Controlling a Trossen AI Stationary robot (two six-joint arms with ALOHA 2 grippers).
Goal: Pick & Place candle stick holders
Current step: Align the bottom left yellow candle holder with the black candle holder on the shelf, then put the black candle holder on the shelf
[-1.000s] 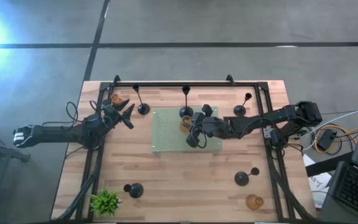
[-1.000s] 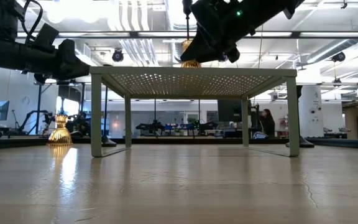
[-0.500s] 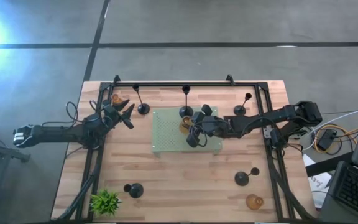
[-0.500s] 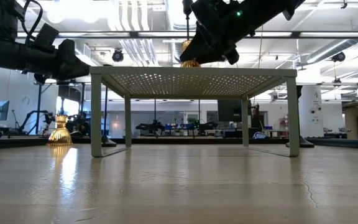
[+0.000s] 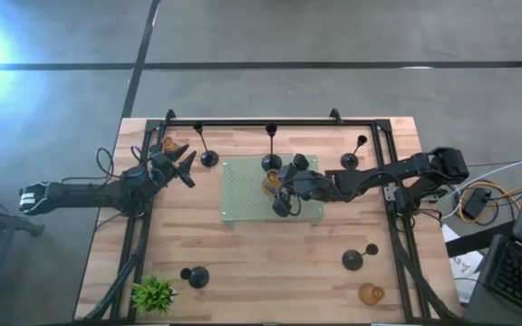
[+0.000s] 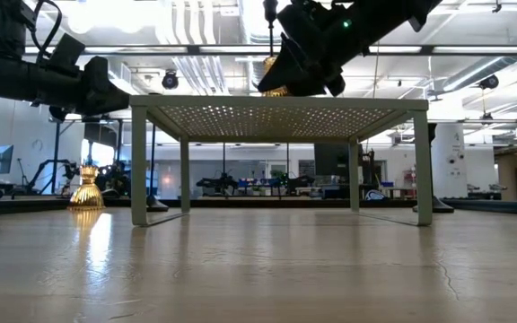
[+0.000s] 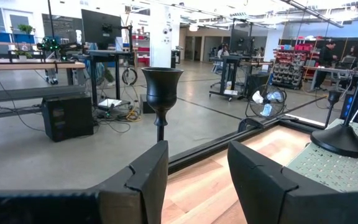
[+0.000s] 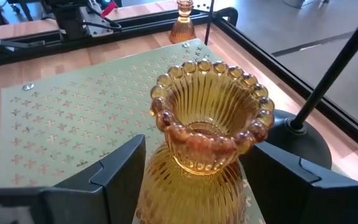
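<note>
Overhead, we see the right gripper reached in over the pale green perforated stand, at the amber holder standing near the stand's middle. From the right wrist, its fingers stand wide on either side of that amber holder, clear of the glass as far as we can judge, so it sits on the stand ungripped. A black holder rests just beside it, its thin stem slanting away.

The left gripper hovers near the back left corner of the wooden surface. Its fingers are partly apart with nothing between them; a black cup-topped holder stands beyond the gap.

Elsewhere on the surface, black holders stand along the back rail at and. An amber one sits in the back left corner. Toward the front are two black ones, another amber one and a small green plant.
</note>
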